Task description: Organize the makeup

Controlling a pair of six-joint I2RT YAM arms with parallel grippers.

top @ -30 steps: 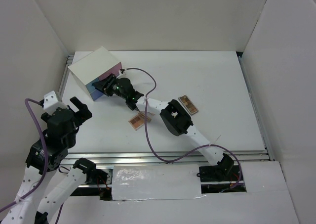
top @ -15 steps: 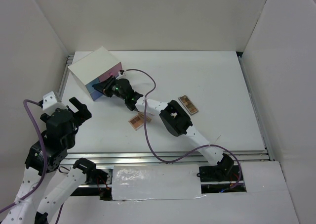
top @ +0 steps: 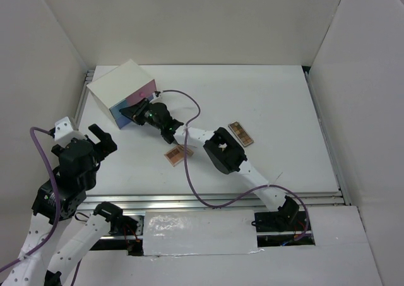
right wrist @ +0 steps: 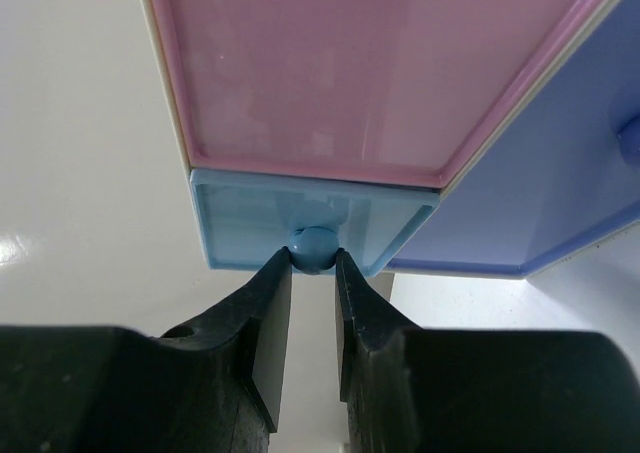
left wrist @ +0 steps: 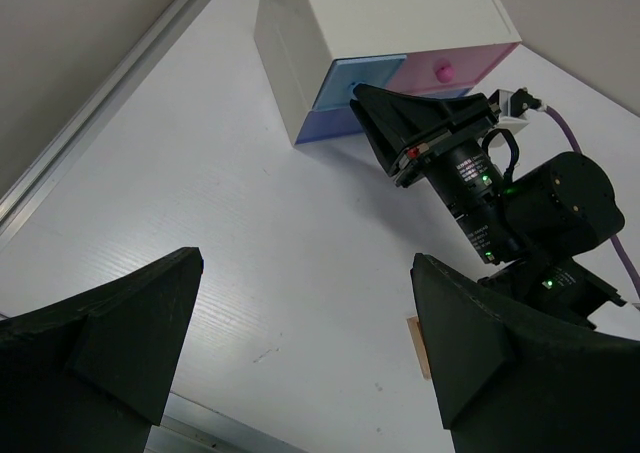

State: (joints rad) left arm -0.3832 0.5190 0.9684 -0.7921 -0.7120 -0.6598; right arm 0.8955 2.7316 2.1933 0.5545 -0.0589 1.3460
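Note:
The white box (top: 120,84) with pink and blue drawers stands at the back left. My right gripper (top: 134,111) is at its front, shut on the round knob (right wrist: 313,245) of the small light-blue drawer (right wrist: 240,223); both fingers pinch the knob. A square eyeshadow palette (top: 178,153) lies on the table under the right arm. A long palette (top: 240,133) lies to the right of it. My left gripper (top: 98,137) is open and empty, above the table's near left. Lipsticks, bottle and clear tube are out of view.
In the right wrist view the pink drawer (right wrist: 370,63) sits above the light-blue one and a purple-blue drawer (right wrist: 540,193) beside it. The left wrist view shows the box (left wrist: 380,13), the right gripper's back and the palette's edge (left wrist: 417,345). A metal rail (top: 82,100) runs along the left.
My right gripper has closed on the light-blue drawer's knob. The left arm has not moved. The palettes have not moved.

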